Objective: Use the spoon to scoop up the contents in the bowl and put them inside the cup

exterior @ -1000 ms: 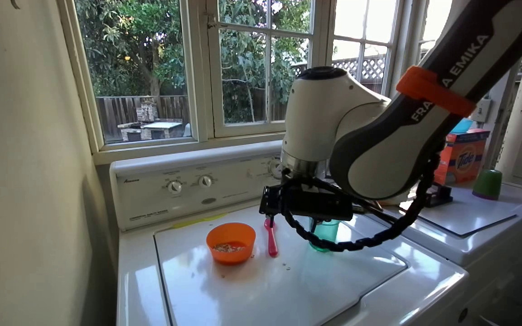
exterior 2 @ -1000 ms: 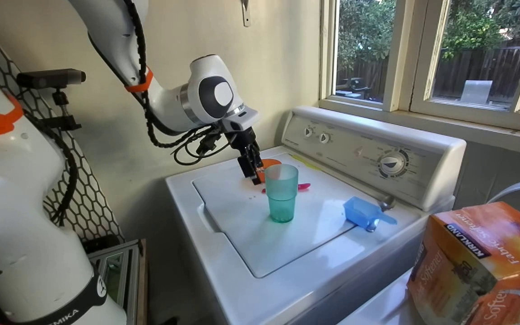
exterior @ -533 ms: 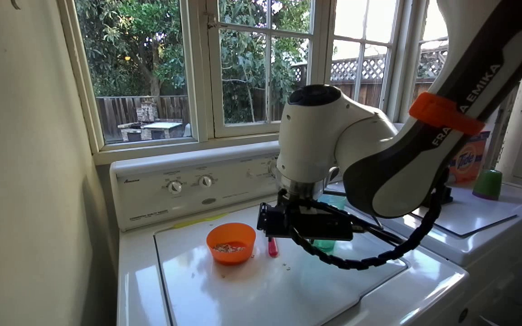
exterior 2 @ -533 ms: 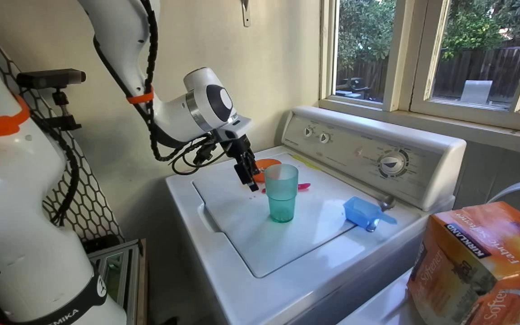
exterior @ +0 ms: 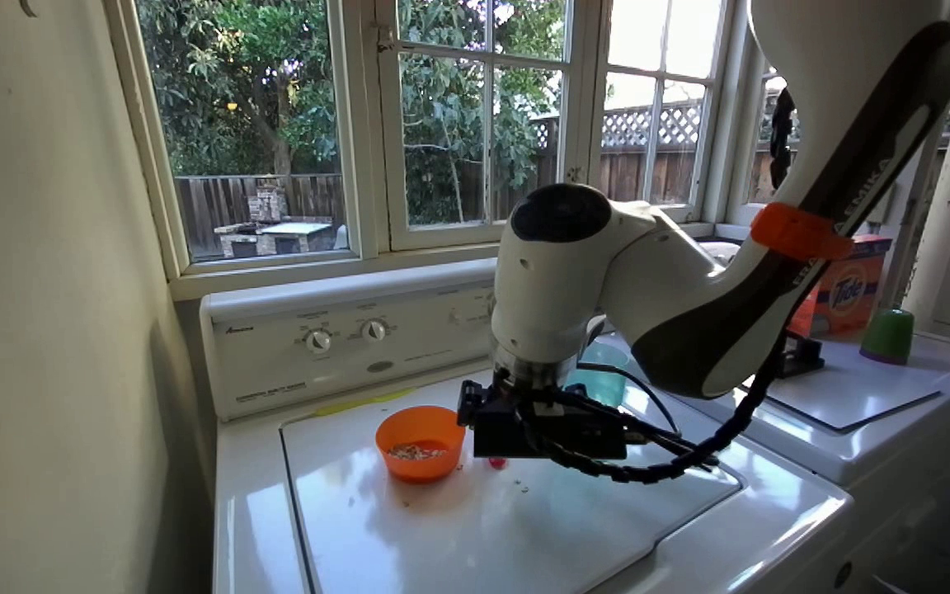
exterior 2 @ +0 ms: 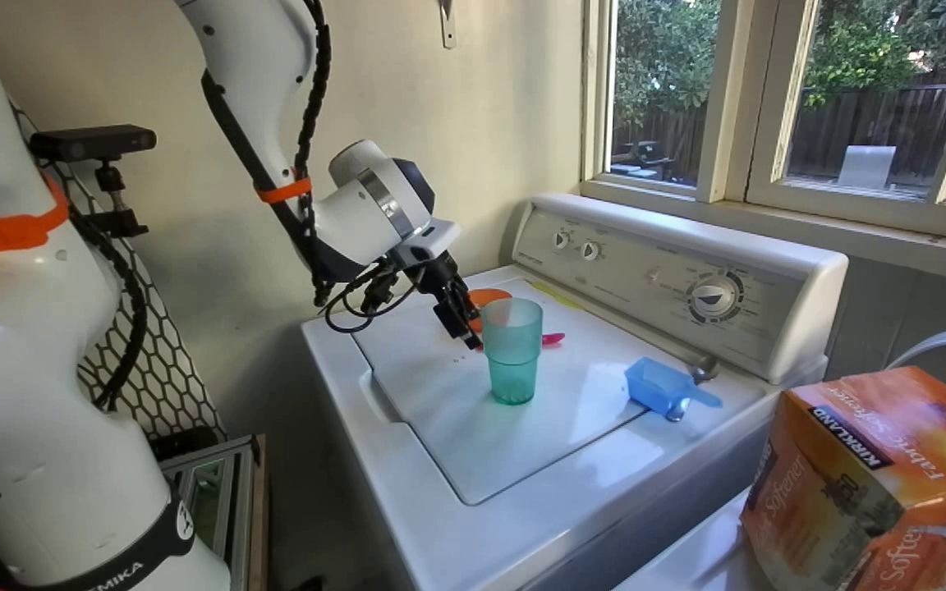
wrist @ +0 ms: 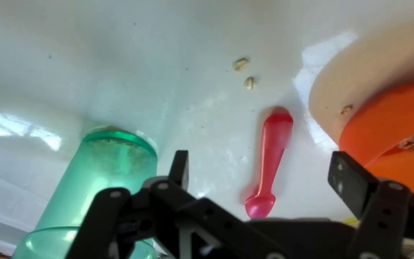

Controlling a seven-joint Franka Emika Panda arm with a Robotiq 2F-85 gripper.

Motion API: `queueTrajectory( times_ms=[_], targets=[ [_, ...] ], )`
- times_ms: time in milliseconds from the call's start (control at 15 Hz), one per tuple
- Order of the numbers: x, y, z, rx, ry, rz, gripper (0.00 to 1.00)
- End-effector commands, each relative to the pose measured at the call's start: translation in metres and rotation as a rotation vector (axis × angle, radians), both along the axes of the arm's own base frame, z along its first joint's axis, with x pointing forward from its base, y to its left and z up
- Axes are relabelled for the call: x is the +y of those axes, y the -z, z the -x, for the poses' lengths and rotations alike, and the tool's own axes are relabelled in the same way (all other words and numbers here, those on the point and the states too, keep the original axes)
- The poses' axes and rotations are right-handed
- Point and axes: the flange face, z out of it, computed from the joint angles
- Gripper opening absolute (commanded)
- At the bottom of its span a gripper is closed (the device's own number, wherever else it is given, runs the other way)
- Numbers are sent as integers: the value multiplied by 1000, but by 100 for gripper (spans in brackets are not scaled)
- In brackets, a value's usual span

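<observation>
Spoon [wrist: 273, 154] flat on the white lid [wrist: 207, 118], in wrist view between wide-spread jaws.

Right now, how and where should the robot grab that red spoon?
Take the spoon by its handle, probably from above, the open gripper closing from the cup and bowl sides. The spoon lies flat, its slim handle, seen from the wrist, between the fingers, and the scoop end would be free.

arm [exterior: 553, 289] dropped a bit this past second, gripper [wrist: 261, 167] too, so in an exterior view only the handle end of the spoon [exterior: 497, 464] pokes out and the cup [exterior: 599, 386] now shows its top
</observation>
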Motion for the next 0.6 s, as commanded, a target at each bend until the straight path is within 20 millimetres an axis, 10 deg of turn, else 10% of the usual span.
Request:
queueTrajectory(
  times_ms=[0, 533],
  targets=[
    [7, 17, -6, -54, -3, 24, 100],
    [3, 19, -5, -51, -11, 35, 100]
  ],
)
